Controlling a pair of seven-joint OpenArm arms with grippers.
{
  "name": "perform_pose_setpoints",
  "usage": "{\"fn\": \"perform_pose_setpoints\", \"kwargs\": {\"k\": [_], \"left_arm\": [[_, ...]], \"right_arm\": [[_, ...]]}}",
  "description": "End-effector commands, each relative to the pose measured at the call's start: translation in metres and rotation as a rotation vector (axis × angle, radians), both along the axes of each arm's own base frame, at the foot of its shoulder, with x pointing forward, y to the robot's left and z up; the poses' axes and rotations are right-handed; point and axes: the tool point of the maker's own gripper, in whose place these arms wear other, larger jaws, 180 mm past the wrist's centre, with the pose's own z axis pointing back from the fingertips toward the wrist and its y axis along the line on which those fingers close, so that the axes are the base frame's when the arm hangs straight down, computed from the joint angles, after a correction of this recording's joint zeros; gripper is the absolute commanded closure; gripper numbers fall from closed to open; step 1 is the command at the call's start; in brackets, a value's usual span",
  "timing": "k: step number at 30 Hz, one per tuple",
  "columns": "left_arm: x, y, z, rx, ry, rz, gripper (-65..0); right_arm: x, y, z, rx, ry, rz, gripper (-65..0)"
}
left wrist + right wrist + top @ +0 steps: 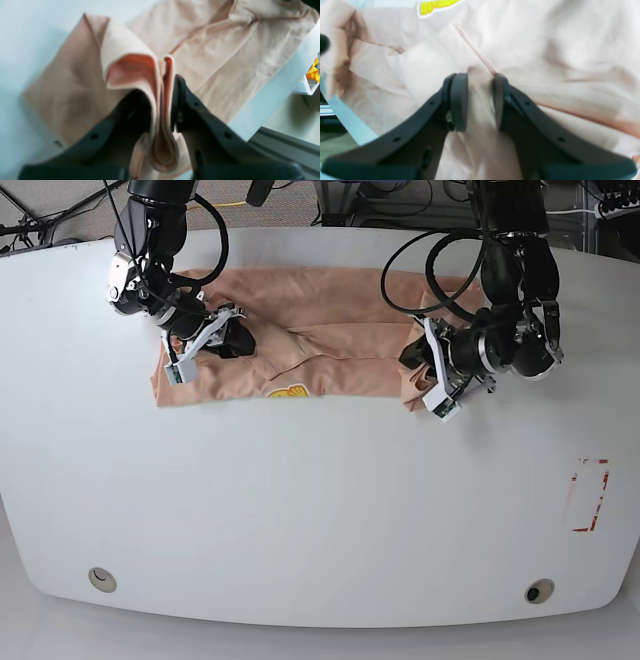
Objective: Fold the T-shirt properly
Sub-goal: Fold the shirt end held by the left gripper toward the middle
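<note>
Both grippers, left gripper and right gripper, pinch the T-shirt edges mid-fold; next, I judge, open the left gripper and close it again.

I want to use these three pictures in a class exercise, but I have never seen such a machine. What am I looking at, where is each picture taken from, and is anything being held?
This is a robot with two arms, working at a white table. The overhead picture shows both arms and a peach-pink T-shirt lying along the far side of the table, with a small yellow patch on it.

The other two pictures come from cameras on the wrists, looking down past each gripper. The left gripper, on the right in the overhead picture, is closed on a bunched fold of the shirt. The right gripper has a ridge of cloth between its dark pads, so it looks closed on the shirt too.

A red rectangle is marked near the table's right edge.
</note>
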Motion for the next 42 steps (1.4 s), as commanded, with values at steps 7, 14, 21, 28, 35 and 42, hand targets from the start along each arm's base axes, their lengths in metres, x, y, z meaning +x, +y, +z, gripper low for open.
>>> {"fn": "perform_pose_setpoints", "kwargs": {"k": [7,14,21,28,35,42], "left_arm": [[0.003,-0.033,0.015,-0.034,-0.056,-0.110,-1.4],[0.002,-0.035,0.015,-0.036,-0.054,-0.115,-1.7],[0.003,-0.036,0.017,-0.038,-0.059,-0.116,-18.1],[0.006,-0.050,0.024,-0.058,-0.063,-0.128,-34.9],[-0.004,-0.095,0.066,-0.158,-0.173,-0.275,-34.7],[0.012,-0.055,0.070,-0.092,-0.212,-0.196,-34.6]], "right_arm": [[-0.007,-0.007,-0.009,-0.050,0.048,0.008,-17.3],[-0.007,-0.007,-0.009,-0.050,0.048,0.008,-17.3],[-0.007,-0.006,-0.009,-0.051,0.049,0.011,-17.3],[-0.007,-0.006,-0.009,-0.052,0.050,0.011,-17.3],[-0.007,-0.007,-0.009,-0.052,0.052,0.010,-17.3],[-0.007,-0.006,-0.009,-0.050,0.050,0.010,-17.3]]}}
